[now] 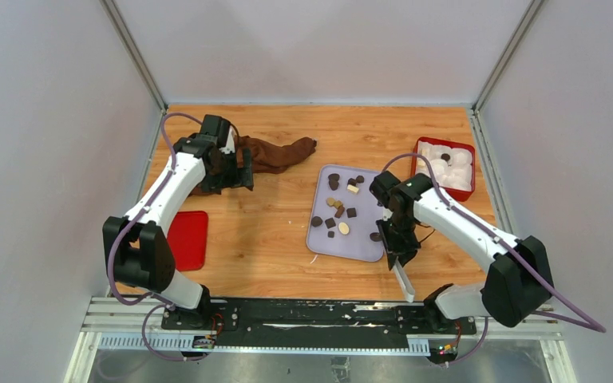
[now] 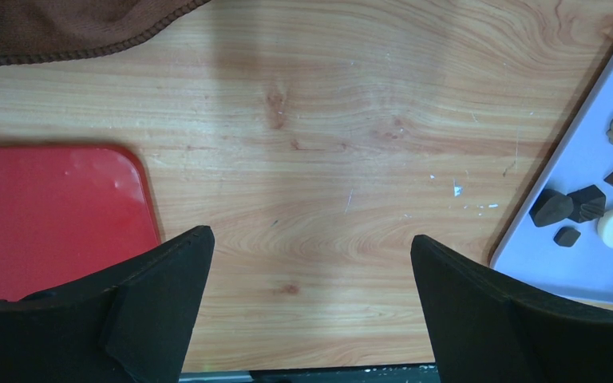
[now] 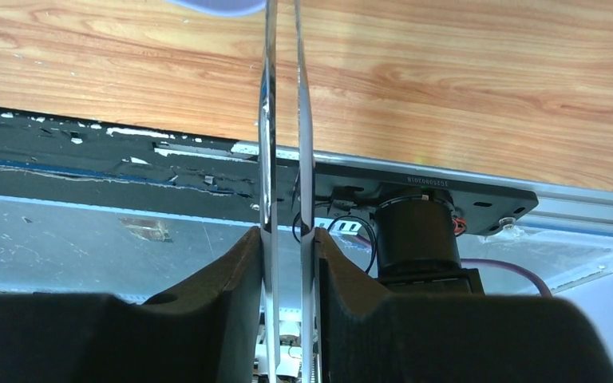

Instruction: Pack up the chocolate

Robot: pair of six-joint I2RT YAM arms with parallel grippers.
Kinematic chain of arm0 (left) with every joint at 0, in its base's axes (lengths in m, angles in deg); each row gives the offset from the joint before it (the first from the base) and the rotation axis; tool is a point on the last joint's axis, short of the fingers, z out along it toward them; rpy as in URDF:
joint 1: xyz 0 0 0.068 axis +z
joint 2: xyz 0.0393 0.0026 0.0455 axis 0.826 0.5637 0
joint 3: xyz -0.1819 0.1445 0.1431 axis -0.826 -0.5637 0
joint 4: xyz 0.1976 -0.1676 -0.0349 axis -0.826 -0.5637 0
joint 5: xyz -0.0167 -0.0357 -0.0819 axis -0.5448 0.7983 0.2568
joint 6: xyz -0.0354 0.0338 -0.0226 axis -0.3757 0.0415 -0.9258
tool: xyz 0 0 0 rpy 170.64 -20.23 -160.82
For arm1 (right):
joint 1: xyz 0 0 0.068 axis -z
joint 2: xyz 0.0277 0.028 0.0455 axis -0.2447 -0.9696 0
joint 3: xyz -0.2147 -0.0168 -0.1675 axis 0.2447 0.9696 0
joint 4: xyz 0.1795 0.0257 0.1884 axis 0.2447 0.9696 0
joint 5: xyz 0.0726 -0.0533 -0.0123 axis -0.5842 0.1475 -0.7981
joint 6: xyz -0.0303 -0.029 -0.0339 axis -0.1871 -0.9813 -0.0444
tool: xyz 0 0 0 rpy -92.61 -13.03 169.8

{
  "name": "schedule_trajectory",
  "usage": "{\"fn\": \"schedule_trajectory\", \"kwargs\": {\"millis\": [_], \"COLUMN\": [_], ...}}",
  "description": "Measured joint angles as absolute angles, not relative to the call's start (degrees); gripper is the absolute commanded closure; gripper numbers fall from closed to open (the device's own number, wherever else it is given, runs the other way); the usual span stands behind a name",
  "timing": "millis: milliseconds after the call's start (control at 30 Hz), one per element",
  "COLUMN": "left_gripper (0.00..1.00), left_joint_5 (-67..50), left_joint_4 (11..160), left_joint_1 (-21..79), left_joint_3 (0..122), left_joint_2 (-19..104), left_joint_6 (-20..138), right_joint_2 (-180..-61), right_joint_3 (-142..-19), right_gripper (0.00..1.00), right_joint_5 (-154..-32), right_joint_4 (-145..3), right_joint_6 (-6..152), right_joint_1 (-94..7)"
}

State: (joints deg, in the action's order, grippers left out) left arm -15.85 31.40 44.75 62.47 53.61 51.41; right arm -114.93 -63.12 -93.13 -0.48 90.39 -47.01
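Note:
Several chocolate pieces (image 1: 338, 209), dark, tan and cream, lie scattered on the lavender tray (image 1: 363, 247) at mid-table. The left wrist view catches a few of these chocolate pieces (image 2: 575, 205) on the tray's corner (image 2: 599, 275). My right gripper (image 1: 399, 257) hangs just right of the tray's near edge, shut on a pair of metal tongs (image 1: 404, 281) that point at the table's front edge. In the right wrist view the tongs (image 3: 267, 120) run up between my fingers, the right gripper (image 3: 287, 233) pressing their two blades. My left gripper (image 1: 238, 171) stands open above bare wood, empty (image 2: 311, 239).
A brown cloth (image 1: 275, 153) lies at the back left by the left gripper. A red box (image 1: 447, 167) with white paper cups stands at the back right. A flat red lid (image 1: 187, 239) rests at the front left. The black rail (image 3: 88, 159) runs along the near edge.

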Motion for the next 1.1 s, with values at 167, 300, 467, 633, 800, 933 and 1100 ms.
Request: {"fn": "schedule_trajectory", "kwargs": {"millis": [167, 300, 467, 633, 800, 933, 1100], "left_gripper": [0.0, 0.0, 0.0, 0.0, 0.0, 0.0, 0.0], "left_joint_5": [-15.9, -15.88, -15.88, -15.85, -15.83, -15.83, -15.83], "left_joint_4": [31.36, 31.38, 31.38, 31.38, 31.38, 31.38, 31.38], "left_joint_1": [44.75, 44.75, 44.75, 44.75, 44.75, 44.75, 44.75], "left_joint_3": [62.26, 62.26, 62.23, 62.15, 62.15, 62.1, 62.04], "left_joint_2": [53.24, 52.8, 52.72, 52.72, 52.72, 52.72, 52.72], "left_joint_6": [51.25, 51.25, 51.25, 51.25, 51.25, 51.28, 51.28], "right_joint_2": [-118.14, -121.53, -124.89, -128.04, -128.35, -128.24, -127.32], "right_joint_3": [-63.12, -63.18, -65.52, -70.18, -72.8, -72.8, -72.19], "right_gripper": [0.7, 0.7, 0.71, 0.68, 0.61, 0.55, 0.52], "right_joint_5": [-92.63, -92.65, -92.82, -93.11, -91.78, -89.72, -88.74], "right_joint_4": [-2.16, -4.39, -6.38, -8.24, -8.65, -7.47, -5.83], "right_joint_6": [90.3, 90.1, 89.86, 88.51, 86.76, 84.81, 83.9], "right_joint_1": [-47.25, -47.33, -48.03, -48.58, -48.62, -48.62, -48.62]}}
